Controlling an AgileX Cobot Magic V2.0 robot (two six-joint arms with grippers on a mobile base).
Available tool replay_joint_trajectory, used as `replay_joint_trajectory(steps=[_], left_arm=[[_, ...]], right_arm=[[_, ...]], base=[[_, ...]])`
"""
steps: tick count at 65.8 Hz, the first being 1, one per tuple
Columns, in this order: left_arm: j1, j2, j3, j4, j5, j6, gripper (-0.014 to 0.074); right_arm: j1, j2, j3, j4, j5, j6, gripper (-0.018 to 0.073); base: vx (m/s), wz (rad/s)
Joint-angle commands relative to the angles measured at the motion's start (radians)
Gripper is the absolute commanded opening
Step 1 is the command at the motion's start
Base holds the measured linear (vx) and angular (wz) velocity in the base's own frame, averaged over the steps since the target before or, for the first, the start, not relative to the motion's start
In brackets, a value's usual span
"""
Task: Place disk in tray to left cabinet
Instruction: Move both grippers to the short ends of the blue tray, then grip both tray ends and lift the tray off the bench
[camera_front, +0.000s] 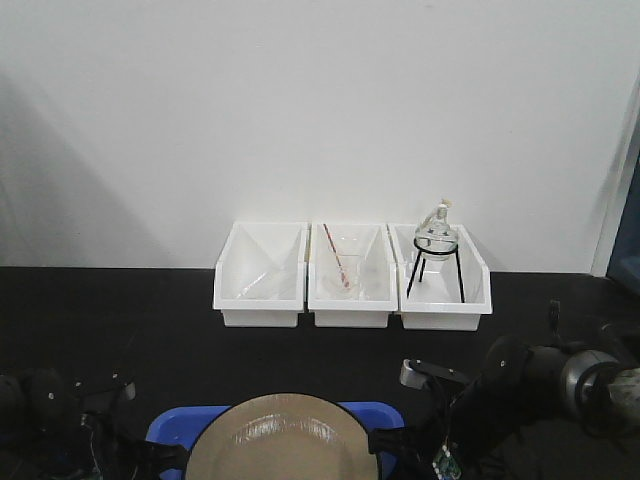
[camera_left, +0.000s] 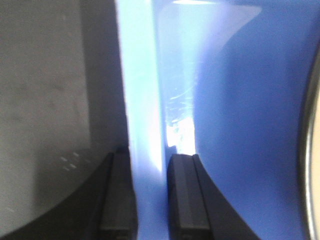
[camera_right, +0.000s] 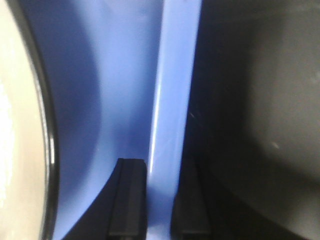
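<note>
The left gripper (camera_left: 148, 161) was clenched on the tray (camera_left: 250, 150). Its two dark fingers (camera_left: 117, 200) stood one on each side of the bright blue rim, and the rim filled the gap between them. On the side of its right finger lay the blue floor of the tray, and further on that same side the dark edge of the disk (camera_left: 312, 150) showed, with a strip of its tan inside beyond it.

The right gripper (camera_right: 160, 165) held the opposite rim in the same manner, with its fingers (camera_right: 129, 200) pressed against the blue strip. The disk (camera_right: 20, 125) was on the side of its left finger, tan inside with a shiny black rim, apart from the finger and with blue floor between them.

So the disk (camera_front: 285, 440) lay in the tray (camera_front: 170, 425), between the two grippers, and covered most of it. I could not tell whether the tray rested on the black table (camera_front: 100, 320) or was lifted a little from it.

Well ahead of both grippers, three white bins stood side by side against the white wall (camera_front: 300, 100). The left bin (camera_front: 258, 315) looked nearly bare. The middle bin (camera_front: 352, 316) held a thin red and white rod (camera_front: 336, 258) leaning in something clear. The right bin (camera_front: 445, 318) held a round glass flask (camera_front: 436, 237) on a black stand (camera_front: 435, 275).
</note>
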Motion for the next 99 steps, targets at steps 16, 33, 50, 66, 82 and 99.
replay_joint_trajectory(steps=[16,33,50,66,82,99], left_arm=[[-0.014,-0.067,-0.163,-0.100,0.282,-0.033,-0.0001],[-0.009,-0.067,-0.352,-0.093,0.420,-0.112,-0.0001],[0.024,-0.067,-0.499,-0.095,0.525,-0.218,-0.0001],[0.023,-0.066,-0.654,-0.101,0.636,-0.283,-0.0001],[0.024,-0.065,-0.799,-0.101,0.714,-0.365,-0.0001],[0.024,-0.067,-0.841,-0.177,0.714,-0.457,-0.0001]], right_arm=[[0.010,-0.048,-0.201,0.056,0.206,0.111,-0.0006],[-0.007,-0.076,-0.307,0.056,0.302,0.194,-0.0006],[-0.068,-0.186,-0.311,0.087,0.315,0.243,-0.0006],[-0.097,-0.268,-0.310,0.111,0.334,0.263,-0.0005],[-0.108,-0.304,-0.373,0.137,0.371,0.294,-0.0005],[-0.134,-0.304,-0.506,0.138,0.457,0.339,-0.0005]], base=[[0.00,0.00],[0.00,0.00],[0.00,0.00],[0.00,0.00],[0.00,0.00],[0.00,0.00]])
